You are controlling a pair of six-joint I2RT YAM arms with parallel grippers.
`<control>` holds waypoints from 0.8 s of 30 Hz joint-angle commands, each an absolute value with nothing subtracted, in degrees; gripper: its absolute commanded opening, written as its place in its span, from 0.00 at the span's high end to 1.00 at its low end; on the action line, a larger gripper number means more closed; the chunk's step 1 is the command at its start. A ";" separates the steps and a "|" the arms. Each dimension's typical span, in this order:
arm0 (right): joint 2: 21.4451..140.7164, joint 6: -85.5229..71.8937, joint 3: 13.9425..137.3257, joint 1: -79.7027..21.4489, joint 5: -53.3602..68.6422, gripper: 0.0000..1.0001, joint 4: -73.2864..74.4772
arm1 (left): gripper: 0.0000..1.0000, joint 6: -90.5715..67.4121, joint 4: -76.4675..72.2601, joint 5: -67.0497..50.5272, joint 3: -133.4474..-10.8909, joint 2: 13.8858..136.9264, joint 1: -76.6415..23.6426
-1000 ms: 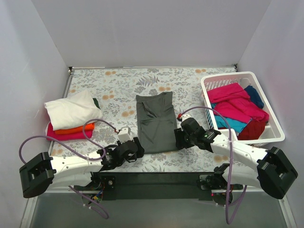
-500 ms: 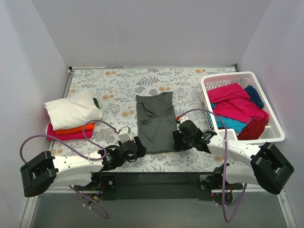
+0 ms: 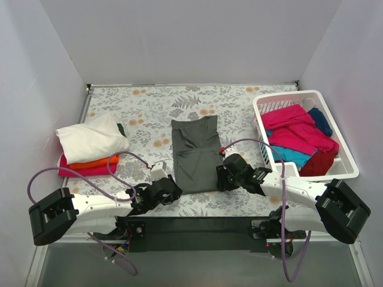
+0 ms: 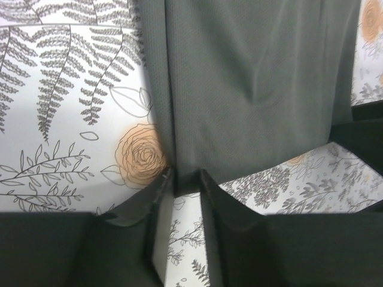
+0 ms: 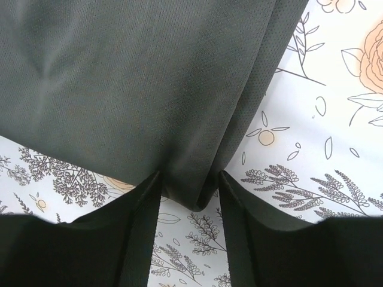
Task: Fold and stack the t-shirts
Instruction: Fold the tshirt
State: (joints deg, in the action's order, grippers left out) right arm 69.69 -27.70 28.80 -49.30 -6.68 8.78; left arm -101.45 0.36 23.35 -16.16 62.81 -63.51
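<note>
A dark grey t-shirt (image 3: 196, 156), folded into a long strip, lies flat mid-table. My left gripper (image 3: 174, 186) is at its near left corner; in the left wrist view (image 4: 184, 179) the jaws stand narrowly apart with the corner of the shirt (image 4: 251, 89) between the tips. My right gripper (image 3: 220, 177) is at the near right corner; in the right wrist view (image 5: 188, 188) it is open, its fingers either side of the corner of the shirt (image 5: 137, 78). A folded stack at the left has a white t-shirt (image 3: 91, 137) on an orange one (image 3: 96, 162) and a magenta one (image 3: 78, 170).
A white slatted basket (image 3: 347, 170) at the right holds loose magenta (image 3: 293, 128), teal (image 3: 290, 155), navy (image 3: 322, 121) and maroon (image 3: 317, 162) t-shirts. Grey walls close in the table at the left, back and right. The floral cloth (image 3: 149, 107) covers the table.
Both grippers are still at the near corners of the dark grey t-shirt; the right one has shifted slightly left. The shirt has not moved.
</note>
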 commanded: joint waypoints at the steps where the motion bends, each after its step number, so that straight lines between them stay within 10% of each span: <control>1: 69.96 -29.53 26.37 -50.18 -5.19 0.64 10.20 | 0.79 -101.78 4.40 21.19 -14.33 63.90 -63.54; 8: 67.59 -29.10 24.17 -50.54 -0.62 0.99 10.63 | 1.00 -98.35 4.22 18.38 -14.33 64.42 -63.54; 24: 59.85 -23.99 29.62 -54.05 13.08 0.99 32.86 | 1.00 -92.37 11.16 -6.40 -14.68 54.42 -64.25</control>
